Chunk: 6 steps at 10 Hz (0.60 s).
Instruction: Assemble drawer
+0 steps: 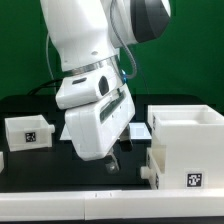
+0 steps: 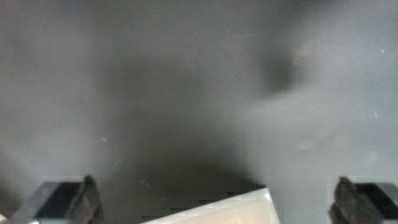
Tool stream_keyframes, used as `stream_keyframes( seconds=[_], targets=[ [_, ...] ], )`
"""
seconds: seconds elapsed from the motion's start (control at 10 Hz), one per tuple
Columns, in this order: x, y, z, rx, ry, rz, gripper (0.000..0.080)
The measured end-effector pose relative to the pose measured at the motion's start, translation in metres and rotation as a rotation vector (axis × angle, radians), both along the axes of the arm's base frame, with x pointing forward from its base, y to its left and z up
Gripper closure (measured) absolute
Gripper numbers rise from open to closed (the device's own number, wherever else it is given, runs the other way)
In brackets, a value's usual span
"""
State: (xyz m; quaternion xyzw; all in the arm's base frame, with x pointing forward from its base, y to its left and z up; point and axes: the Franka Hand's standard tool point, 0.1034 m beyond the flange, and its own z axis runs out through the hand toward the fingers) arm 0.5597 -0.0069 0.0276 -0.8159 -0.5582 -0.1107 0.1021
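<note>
The drawer lies in separate parts on the black table [image 1: 40,165]. Its tall open-topped casing [image 1: 186,140] stands at the exterior view's right, with a square marker low on its front wall. A small shallow tray [image 1: 28,131], also bearing a marker, sits well apart at the exterior view's left. Between them, the white arm [image 1: 95,90] fills the middle of the scene. It hides most of a flat white sheet [image 1: 139,130] that lies on the table behind it.

The gripper [image 1: 112,163] points down over bare table between tray and casing, nearer the casing, and touches neither. In the wrist view the gripper [image 2: 217,190] has its two dark fingers [image 2: 68,200] spread wide, with nothing held between them. Below them is blurred grey table surface. A pale corner [image 2: 222,212] of something white shows at the picture's edge between the fingers, too little of it to identify.
</note>
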Motion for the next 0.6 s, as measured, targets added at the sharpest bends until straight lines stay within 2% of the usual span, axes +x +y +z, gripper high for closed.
stream_keyframes(
  seconds=[0.1,0.2,0.3,0.4,0.5,0.6],
  targets=[
    [0.000,-0.002,0.000,-0.001,-0.001,-0.003,0.0150],
    [-0.005,-0.019,0.009,-0.022,-0.017,-0.026,0.0150],
    [-0.018,-0.042,0.024,-0.056,-0.040,-0.056,0.0150],
    [-0.033,-0.059,0.032,-0.076,-0.042,-0.083,0.0150],
    [-0.039,-0.065,0.035,-0.083,-0.036,-0.116,0.0150],
    [-0.039,-0.064,0.033,-0.080,-0.034,-0.114,0.0150]
  ],
)
